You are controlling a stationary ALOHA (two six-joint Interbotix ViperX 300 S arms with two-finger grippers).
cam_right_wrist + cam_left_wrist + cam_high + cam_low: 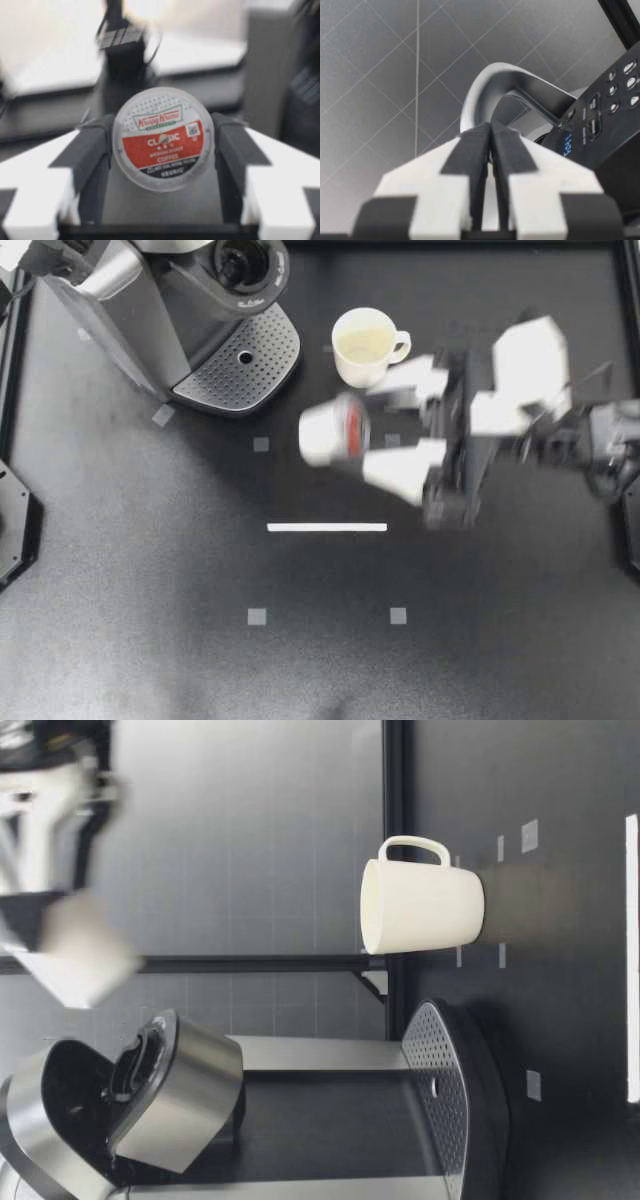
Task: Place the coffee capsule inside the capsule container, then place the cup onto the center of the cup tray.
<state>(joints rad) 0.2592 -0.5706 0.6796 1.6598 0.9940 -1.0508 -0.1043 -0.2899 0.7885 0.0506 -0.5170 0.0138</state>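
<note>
My right gripper is grasping the coffee capsule at mid-frame, lifted off the table. The cup is standing just above it in the frame, right of the coffee machine at upper left. My left gripper is clenching empty beside its lid.

The coffee machine stands at the back left of the table. Its cup tray juts out from its base toward the middle, and the open capsule container sits up on top. Just right of the machine, the cup stands upright on the table, off the tray. Also right of the machine, beside the cup and raised off the table, the coffee capsule sits between the fingers of the right gripper.
</note>
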